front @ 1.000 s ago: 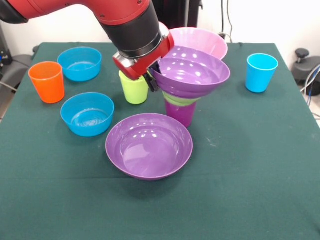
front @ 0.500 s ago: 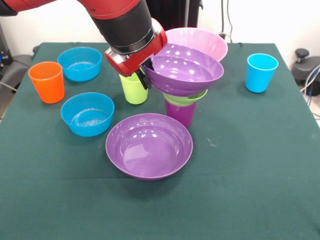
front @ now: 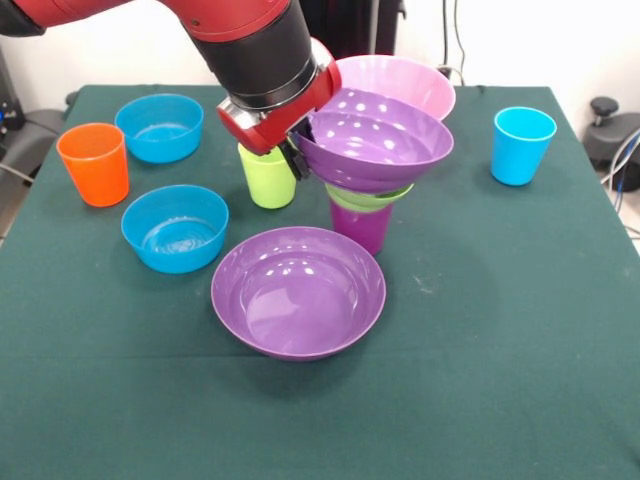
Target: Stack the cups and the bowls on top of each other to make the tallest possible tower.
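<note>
- far left there's the orange cup [front: 93, 163], standing upright on the green table [front: 480, 330] near its left edge
- just behind and to the right of it sits one small blue bowl [front: 159, 126], and a second blue bowl [front: 175, 227] sits nearer the camera, both open side up and apart from each other
- lime green cup [front: 267, 177] is next, upright, partly hidden behind the red and black arm [front: 260, 60]
- the gripper [front: 296, 155] hangs right at the left rim of the raised purple bowl [front: 374, 143]; its fingers look clamped onto that rim, though most of them is tucked behind the bowl and the wrist so I can't see how wide they sit
- closer to the camera, the other wide purple bowl [front: 298, 291] lies flat on the table by itself, open side up, just in front of the tower
- the tower itself: purple cup [front: 360, 225] on the table, small green bowl [front: 368, 196] on top of it, and the held purple bowl over that, sitting a bit tilted; can't tell if it's actually resting on the green one or just above it
- big pink bowl [front: 410, 82] is right behind the tower, its lower part hidden by the raised purple bowl
- far right, the light blue cup [front: 522, 145] stands upright well apart from everything else
</note>
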`<action>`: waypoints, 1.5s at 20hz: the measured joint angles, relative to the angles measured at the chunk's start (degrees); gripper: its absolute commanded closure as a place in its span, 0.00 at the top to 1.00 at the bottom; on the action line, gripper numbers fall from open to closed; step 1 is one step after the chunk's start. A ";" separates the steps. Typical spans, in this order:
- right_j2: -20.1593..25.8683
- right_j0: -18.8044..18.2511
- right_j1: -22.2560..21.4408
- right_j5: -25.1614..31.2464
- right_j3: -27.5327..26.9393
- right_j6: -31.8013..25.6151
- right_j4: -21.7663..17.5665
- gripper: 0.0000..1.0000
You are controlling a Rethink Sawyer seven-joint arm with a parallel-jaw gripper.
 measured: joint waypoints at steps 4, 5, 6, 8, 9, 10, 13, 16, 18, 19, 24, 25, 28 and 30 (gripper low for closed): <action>-0.02 0.08 0.04 -0.01 0.01 0.00 0.00 0.00; -0.03 0.09 0.04 -0.01 0.00 0.00 0.00 0.00; -0.10 0.11 0.05 0.00 0.01 0.00 0.00 0.00; -0.19 0.12 0.05 -0.01 0.01 0.00 0.00 0.00; -0.22 0.12 0.05 0.00 0.01 0.00 -0.01 0.00; -0.24 0.12 0.05 -0.01 0.01 0.00 -0.01 0.00; -0.31 0.12 0.05 -0.01 0.01 0.00 -0.12 0.00; -0.41 0.11 0.05 -0.01 0.01 0.00 -0.21 0.00; -0.52 0.12 0.05 -0.01 0.01 0.00 -0.34 0.00; -0.57 0.12 0.05 -0.01 0.01 0.00 -0.38 0.00; -0.78 0.16 0.07 -0.01 0.02 0.00 -0.58 0.00; -0.83 0.17 0.08 0.00 0.02 0.00 -0.59 0.00; -1.06 0.21 0.08 -0.01 0.02 0.00 -0.74 0.00; -1.20 0.24 0.08 0.00 0.02 0.00 -0.82 0.00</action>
